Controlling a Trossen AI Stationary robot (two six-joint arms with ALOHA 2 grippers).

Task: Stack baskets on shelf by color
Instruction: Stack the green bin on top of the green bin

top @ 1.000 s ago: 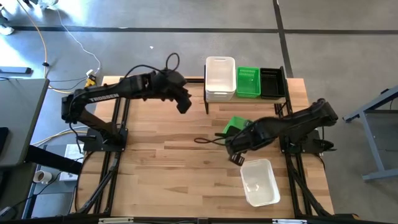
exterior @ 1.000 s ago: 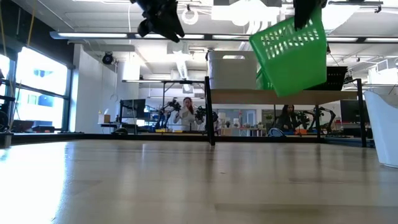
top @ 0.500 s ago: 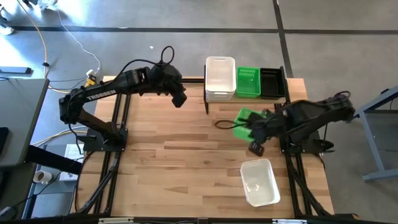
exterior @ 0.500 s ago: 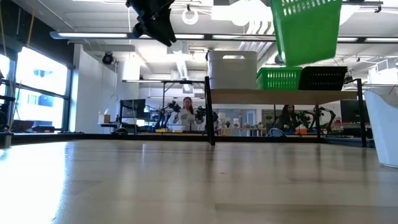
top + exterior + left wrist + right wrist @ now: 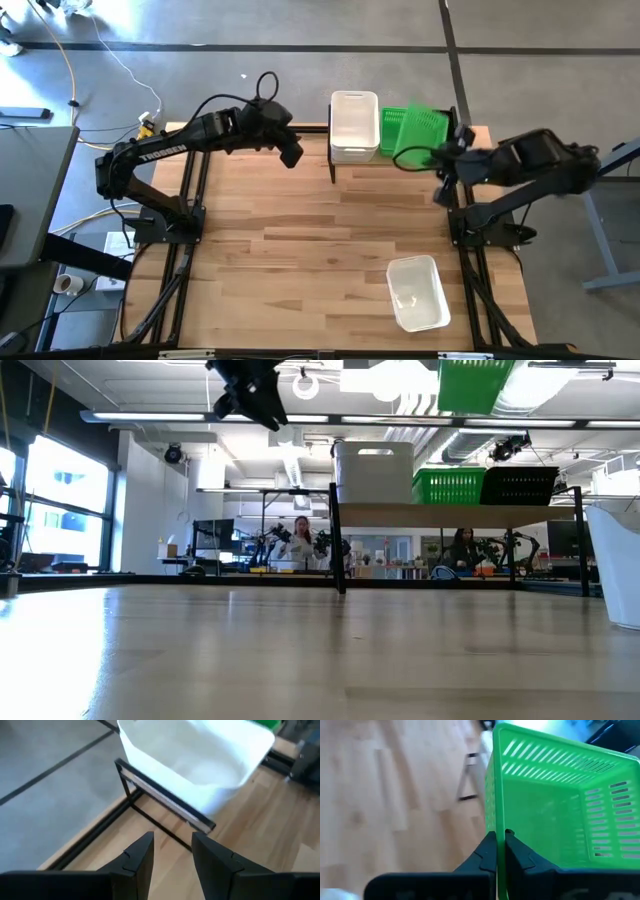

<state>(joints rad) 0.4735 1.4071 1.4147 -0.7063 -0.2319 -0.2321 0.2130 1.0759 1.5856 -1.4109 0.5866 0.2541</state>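
The right gripper is pinching the rim of a green mesh basket, hanging tilted over the shelf's green stack, upper right; the left gripper is hovering part-open, empty.

held green basket cut off, black basket mostly hidden

"TROSSEN" on left arm

Bright, even light from ceiling strips; right wrist view blurred, soft shadows.
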